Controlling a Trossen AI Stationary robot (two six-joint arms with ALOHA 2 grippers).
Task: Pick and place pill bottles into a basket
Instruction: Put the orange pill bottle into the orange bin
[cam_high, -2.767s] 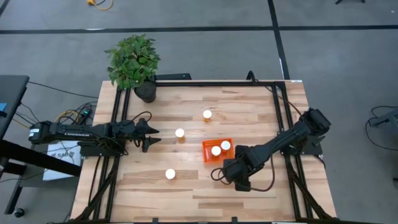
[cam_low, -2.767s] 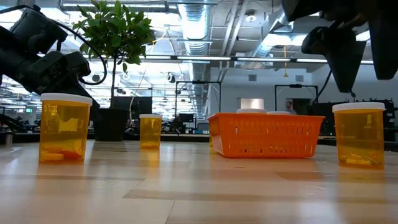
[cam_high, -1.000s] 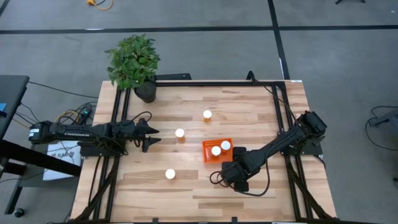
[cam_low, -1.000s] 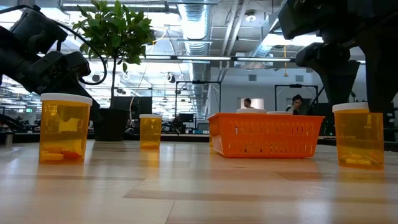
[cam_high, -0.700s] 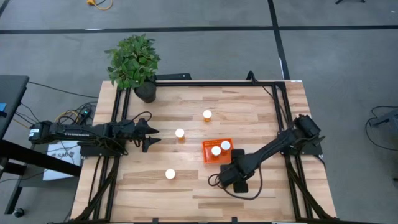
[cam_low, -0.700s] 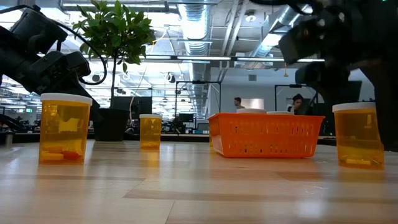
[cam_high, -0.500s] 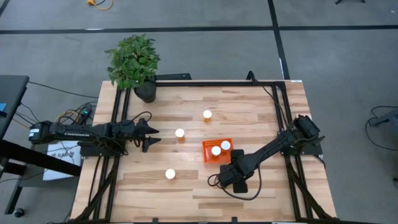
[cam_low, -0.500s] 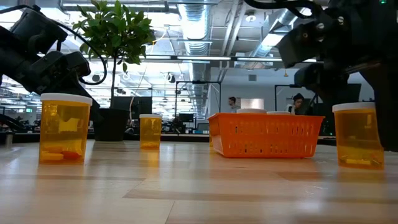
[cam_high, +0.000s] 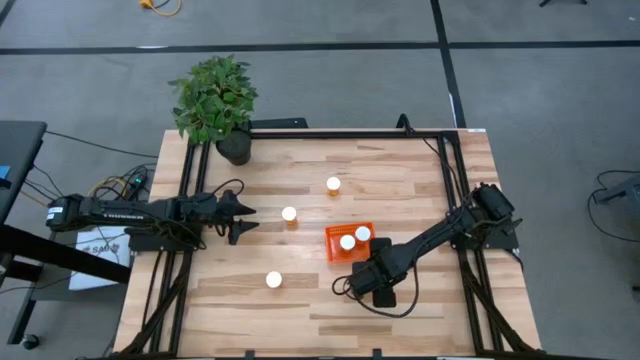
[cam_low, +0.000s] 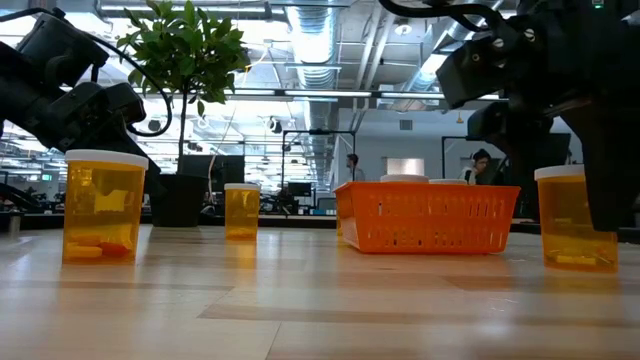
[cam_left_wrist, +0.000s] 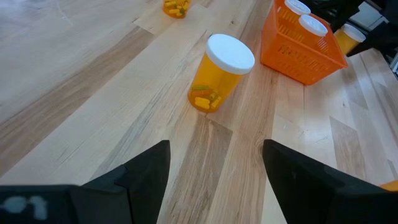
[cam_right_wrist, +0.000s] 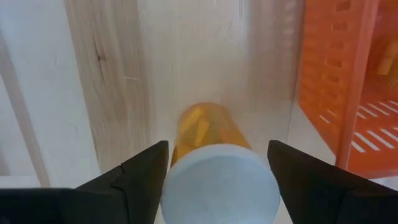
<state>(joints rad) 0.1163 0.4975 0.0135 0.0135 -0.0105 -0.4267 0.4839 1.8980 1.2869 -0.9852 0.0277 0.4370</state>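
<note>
Your right gripper (cam_right_wrist: 217, 163) has dropped, fingers spread around the bottle (cam_right_wrist: 214, 163); it's light, slick: grip below the cap

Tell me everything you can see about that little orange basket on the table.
The basket is a small, bright orange rectangular tray that looks like plastic, with low walls pierced by rows of slots. It sits flat on the wooden table, right of the middle. Two white-capped pill bottles stand upright inside it. The right gripper hovers just beside it, around another bottle standing outside the basket; nothing grips the basket itself.
</note>
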